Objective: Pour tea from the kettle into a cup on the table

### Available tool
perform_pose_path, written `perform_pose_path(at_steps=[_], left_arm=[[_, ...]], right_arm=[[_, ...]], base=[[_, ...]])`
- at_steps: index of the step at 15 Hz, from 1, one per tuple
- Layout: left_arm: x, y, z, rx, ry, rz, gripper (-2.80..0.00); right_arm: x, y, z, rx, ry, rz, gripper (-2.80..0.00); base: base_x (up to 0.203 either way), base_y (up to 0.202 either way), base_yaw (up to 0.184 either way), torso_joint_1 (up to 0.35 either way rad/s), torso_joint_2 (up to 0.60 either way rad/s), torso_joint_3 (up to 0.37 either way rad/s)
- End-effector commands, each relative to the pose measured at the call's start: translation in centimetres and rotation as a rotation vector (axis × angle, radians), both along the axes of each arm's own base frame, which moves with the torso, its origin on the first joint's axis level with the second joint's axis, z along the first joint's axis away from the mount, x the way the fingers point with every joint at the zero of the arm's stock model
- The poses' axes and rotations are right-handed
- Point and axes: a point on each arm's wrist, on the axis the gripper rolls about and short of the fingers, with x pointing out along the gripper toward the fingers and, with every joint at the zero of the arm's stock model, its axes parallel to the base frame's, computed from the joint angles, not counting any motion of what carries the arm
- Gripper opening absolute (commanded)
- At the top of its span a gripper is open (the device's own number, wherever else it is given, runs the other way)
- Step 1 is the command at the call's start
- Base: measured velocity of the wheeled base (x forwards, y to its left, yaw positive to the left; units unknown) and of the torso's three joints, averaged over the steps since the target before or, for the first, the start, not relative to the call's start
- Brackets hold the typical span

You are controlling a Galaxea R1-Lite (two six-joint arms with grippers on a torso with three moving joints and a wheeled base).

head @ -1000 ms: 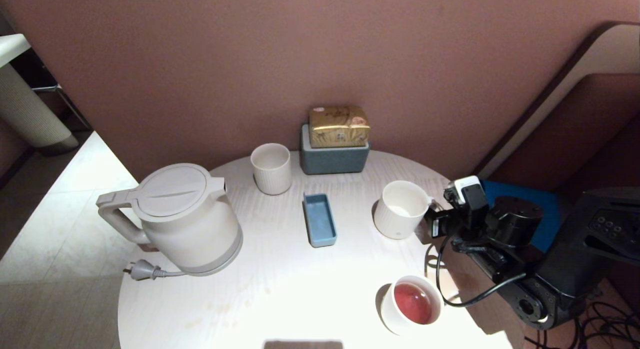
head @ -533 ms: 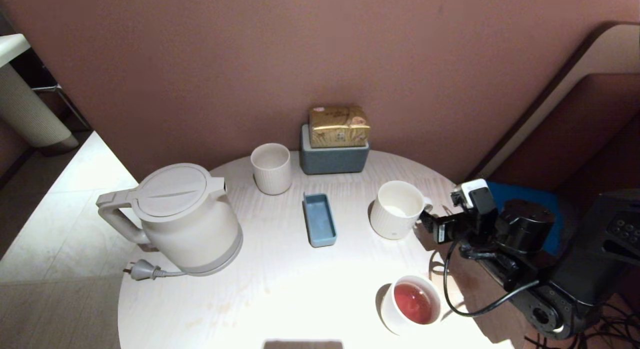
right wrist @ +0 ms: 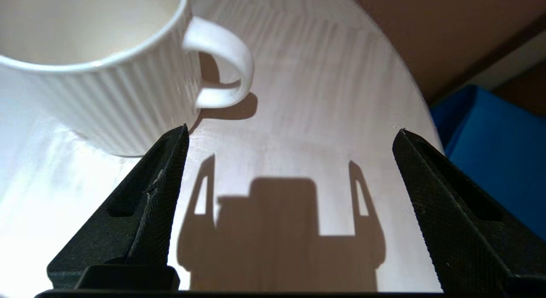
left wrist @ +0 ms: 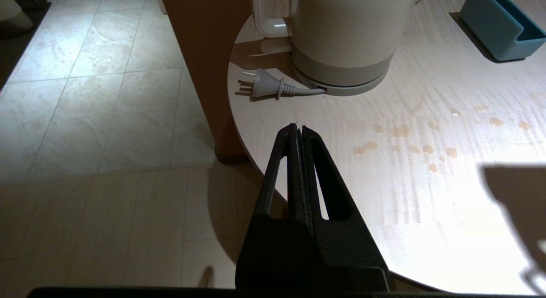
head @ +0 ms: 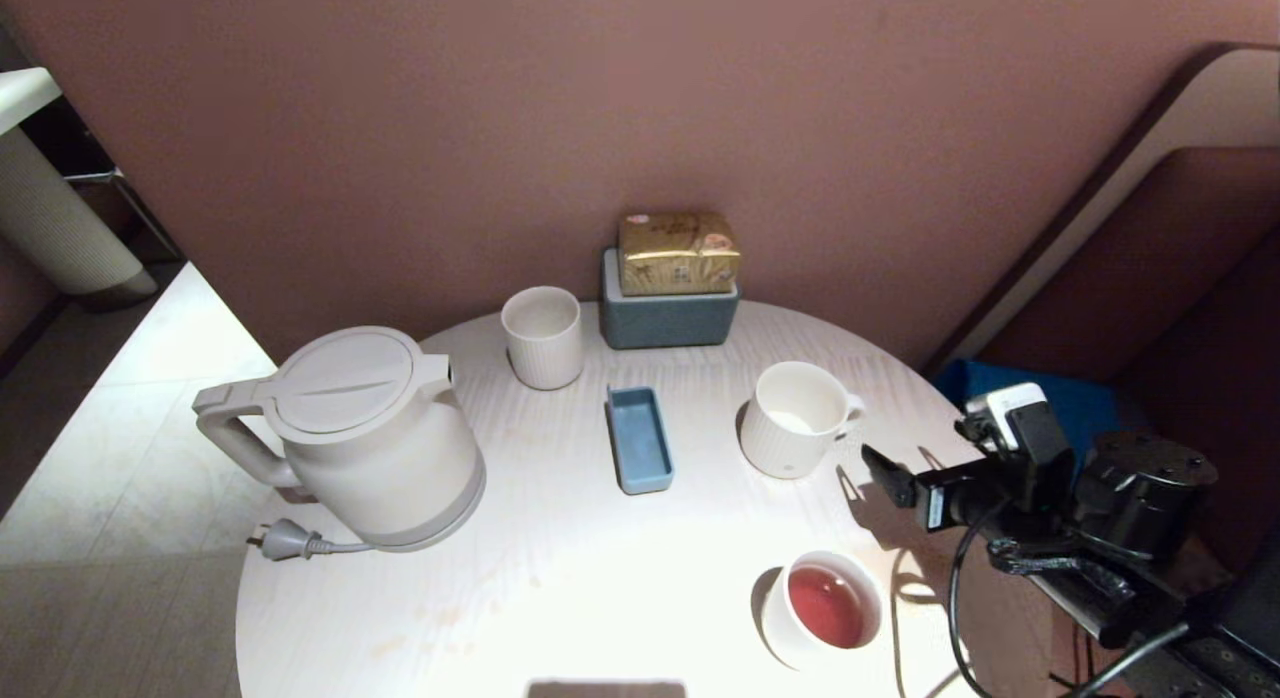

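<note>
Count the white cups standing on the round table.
3: a ribbed tumbler at the back, a handled mug right of the blue tray, a tea-filled cup at the front.

Beside the table (head: 560,578), a black right arm (head: 1140,498) with rounded joint housings is seen, a white-topped camera block (head: 1010,408) is carried, and a black cable (head: 960,598) is looped. Tapered, textured black fingers (right wrist: 149,204) with slotted cutouts are fitted.

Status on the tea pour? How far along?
Done: ribbed cup stands upright by the table's right side, apparently released; right tool is open beside its handle, holding nothing. In hand: nothing. Left: the pour; kettle sits upright, lid closed, ungrasped, and the cup shows no tea. Left tool is shut, idle.
</note>
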Motion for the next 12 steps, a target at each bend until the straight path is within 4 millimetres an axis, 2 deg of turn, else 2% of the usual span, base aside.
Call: perform_pose_path(at_steps=[1, 4, 7, 10, 12], left_arm=[[0.0, 0.0, 0.0, 0.0, -0.001, 0.0, -2.8], [0.0, 0.0, 0.0, 0.0, -0.001, 0.0, -2.8], [0.0, 0.0, 0.0, 0.0, -0.001, 0.0, -2.8], [0.0, 0.0, 0.0, 0.0, -0.001, 0.0, -2.8], [0.0, 0.0, 0.0, 0.0, -0.001, 0.0, -2.8]], right_arm=[[-2.6, -0.6, 2.8, 0.022, -0.101, -0.003, 0.0], [-6.3, -1.6, 6.8, 0.028, -0.149, -0.041, 0.0], [-11.6, -3.1, 10.7, 0.002, -0.122, -0.164, 0.0], [-18.8, -5.2, 12.4, -0.078, -0.135, -0.368, 0.0], [-23.0, -6.7, 12.6, -0.111, -0.171, -0.604, 0.0]], base=[[0.0, 0.0, 0.0, 0.0, 0.0, 0.0], [0.0, 0.0, 0.0, 0.0, 0.0, 0.0], [0.0, 0.0, 0.0, 0.0, 0.0, 0.0], [0.0, 0.0, 0.0, 0.0, 0.0, 0.0], [0.0, 0.0, 0.0, 0.0, 0.0, 0.0]])
